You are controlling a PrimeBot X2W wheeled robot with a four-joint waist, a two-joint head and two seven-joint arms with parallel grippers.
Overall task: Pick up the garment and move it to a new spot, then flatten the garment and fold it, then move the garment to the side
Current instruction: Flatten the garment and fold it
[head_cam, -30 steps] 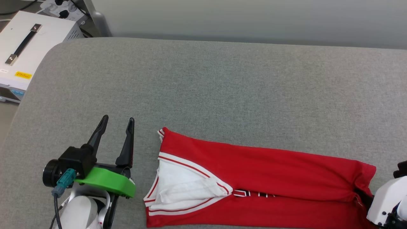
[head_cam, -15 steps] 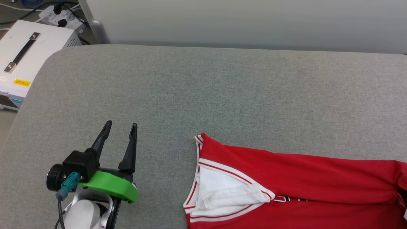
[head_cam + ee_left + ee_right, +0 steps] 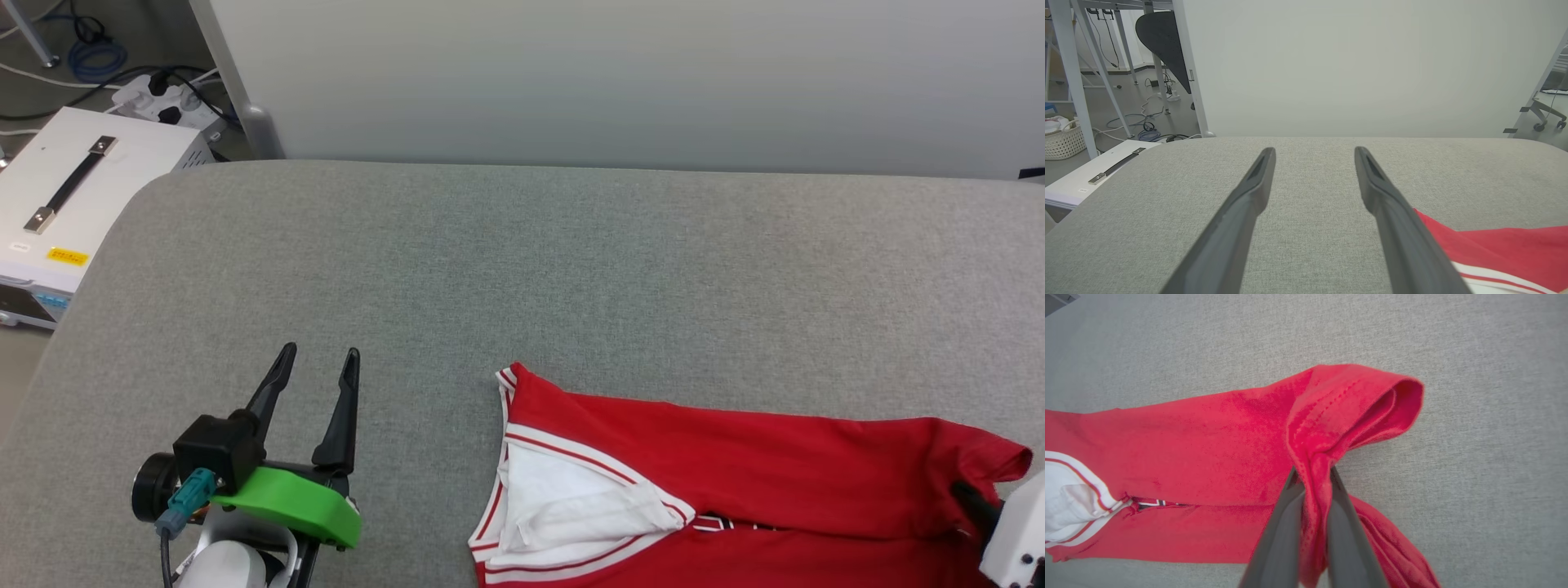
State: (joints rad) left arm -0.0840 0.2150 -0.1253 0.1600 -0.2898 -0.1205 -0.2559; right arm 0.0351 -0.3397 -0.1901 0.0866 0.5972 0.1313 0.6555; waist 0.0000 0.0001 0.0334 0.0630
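Red cloth, one piece of it: the garment (image 3: 735,482) lies folded into a long narrow band along the near edge of the grey fabric-covered table (image 3: 522,269), over toward the robot's right. White cloth (image 3: 571,506) shows at the band's left end, edged in red-and-white stripes, and a sliver of black-and-white lettering peeks from the fold beside it.

Two grippers are in sight. The right gripper (image 3: 1313,471) has its two dark fingers pinched on a bunched hem at the garment's right end, with red fabric squeezed between them and flaring into one open loop past the tips. The rest of the shirt lies on the table. The left gripper (image 3: 320,351) holds nothing — its two fingers stand spread wide over bare grey cloth, to the left of the garment's striped end and apart from it.

Off the table's far left corner sits one white box (image 3: 82,196) with a single black handle on its lid, and beyond it one white power strip (image 3: 167,98) with plugs in it.
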